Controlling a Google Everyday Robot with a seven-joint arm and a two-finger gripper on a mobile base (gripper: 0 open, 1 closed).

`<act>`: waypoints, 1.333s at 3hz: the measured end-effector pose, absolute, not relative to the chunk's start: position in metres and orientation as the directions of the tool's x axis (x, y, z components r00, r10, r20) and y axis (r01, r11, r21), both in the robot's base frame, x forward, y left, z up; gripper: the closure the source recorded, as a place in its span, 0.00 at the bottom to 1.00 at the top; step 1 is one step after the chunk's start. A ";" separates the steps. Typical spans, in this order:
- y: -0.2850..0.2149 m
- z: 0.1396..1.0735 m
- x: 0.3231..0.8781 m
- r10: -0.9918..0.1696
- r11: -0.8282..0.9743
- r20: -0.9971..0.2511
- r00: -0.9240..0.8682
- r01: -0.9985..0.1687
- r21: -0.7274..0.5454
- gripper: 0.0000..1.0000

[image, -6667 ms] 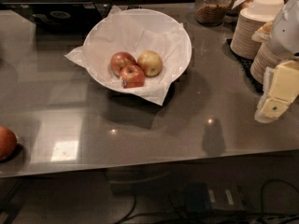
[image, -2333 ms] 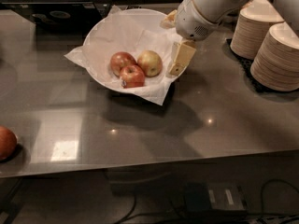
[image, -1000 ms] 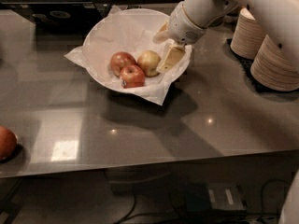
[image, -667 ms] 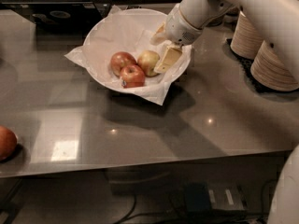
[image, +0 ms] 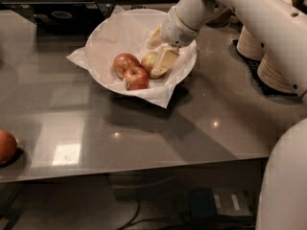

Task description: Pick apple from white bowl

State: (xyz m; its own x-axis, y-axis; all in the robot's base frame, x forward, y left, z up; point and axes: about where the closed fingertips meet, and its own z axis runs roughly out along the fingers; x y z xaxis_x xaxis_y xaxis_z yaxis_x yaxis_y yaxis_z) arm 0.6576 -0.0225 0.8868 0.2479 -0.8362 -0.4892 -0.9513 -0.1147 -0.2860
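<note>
We are positioning the gripper (image: 159, 51) inside the white bowl (image: 96, 51), fingers spread about the apple (image: 148, 60). The apple is lying unlifted beside two red apples (image: 135, 76). By our judgement, closing and lifting are remaining.

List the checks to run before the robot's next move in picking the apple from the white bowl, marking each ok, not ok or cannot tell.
1. Hand down inside the wide white paper-lined bowl: ok.
2. Hand open, pale yellow-green apple between its fingers: ok.
3. Fingers touching that apple: cannot tell.
4. Two darker red apples clear of the pale one: not ok, they sit right beside it.
5. Round orange-red fruit at the grey table's left edge, out of the way: ok.
</note>
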 end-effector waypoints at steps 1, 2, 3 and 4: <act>-0.015 0.880 0.659 -0.832 -0.141 -0.487 0.264 -0.951 -0.276 0.38; -0.015 0.871 0.663 -0.833 -0.148 -0.486 0.263 -0.954 -0.262 0.37; -0.017 0.860 0.666 -0.837 -0.154 -0.484 0.256 -0.958 -0.241 0.36; -0.018 0.851 0.668 -0.839 -0.162 -0.482 0.254 -0.961 -0.226 0.55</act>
